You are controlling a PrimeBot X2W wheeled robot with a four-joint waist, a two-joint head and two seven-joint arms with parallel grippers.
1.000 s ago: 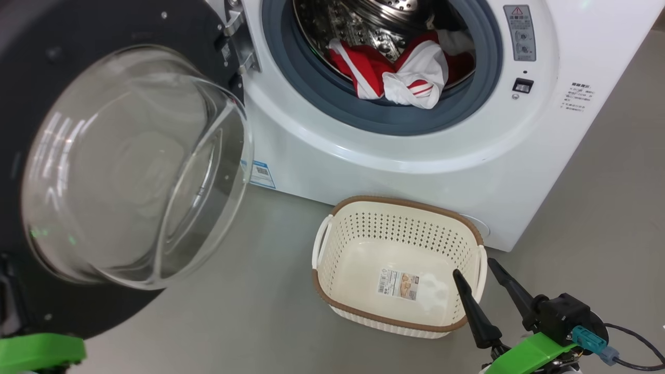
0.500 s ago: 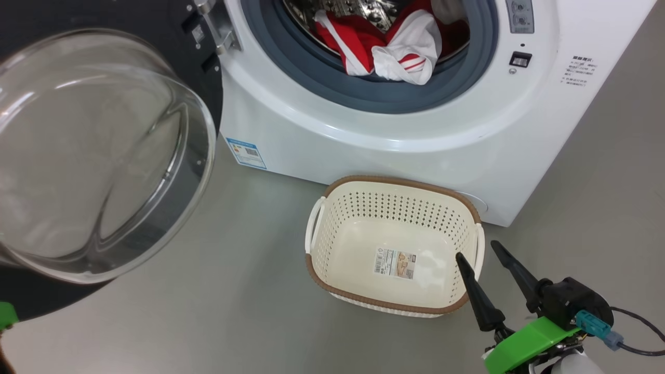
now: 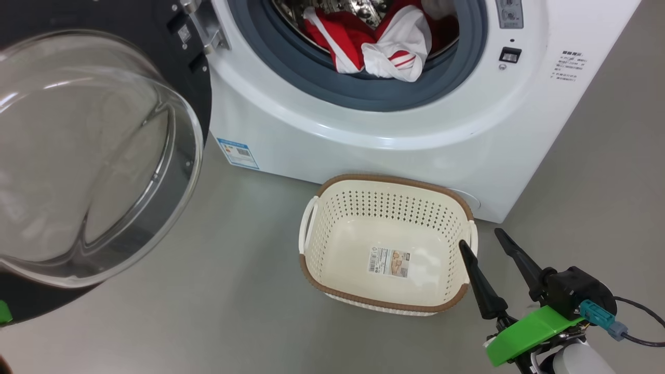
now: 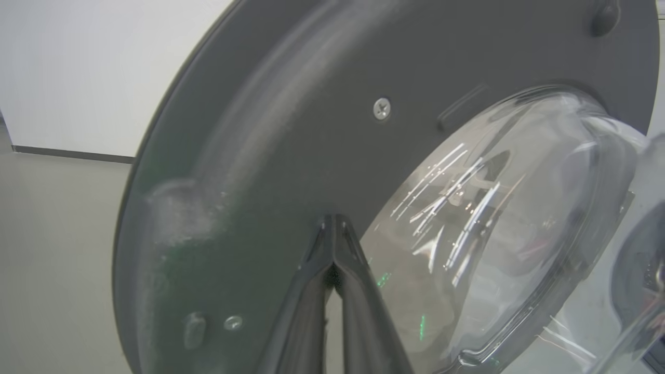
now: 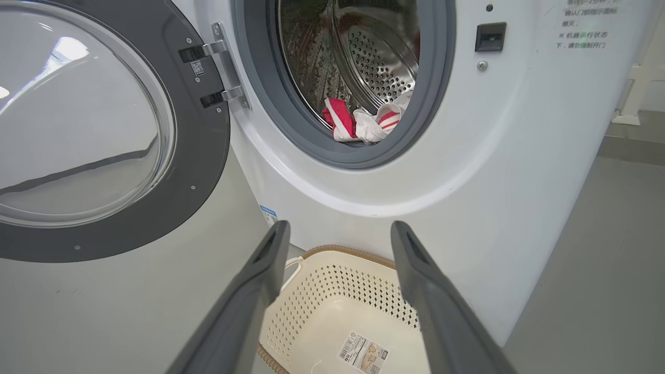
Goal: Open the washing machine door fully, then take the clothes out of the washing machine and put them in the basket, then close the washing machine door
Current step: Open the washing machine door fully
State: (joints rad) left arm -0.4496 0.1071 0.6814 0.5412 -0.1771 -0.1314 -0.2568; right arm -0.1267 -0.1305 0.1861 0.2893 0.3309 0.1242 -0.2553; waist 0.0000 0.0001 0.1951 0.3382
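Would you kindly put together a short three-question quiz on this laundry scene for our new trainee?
1. True or false: the clothes lie in the basket.
2. The left end effector is shut; the right end effector is: A) open, B) shut on the basket.
3. Fill in: the washing machine door stands ____.
Key: 1 false; 2 A; 3 open.

**Drum mouth free, door crowds the left**

The washing machine door [image 3: 88,156] hangs wide, bulging out over the floor's [image 3: 244,270] left side. The washing machine's [image 3: 363,150] opening is unblocked, with the basket [image 3: 387,179] just below it. Bare floor between door and basket looks passable.
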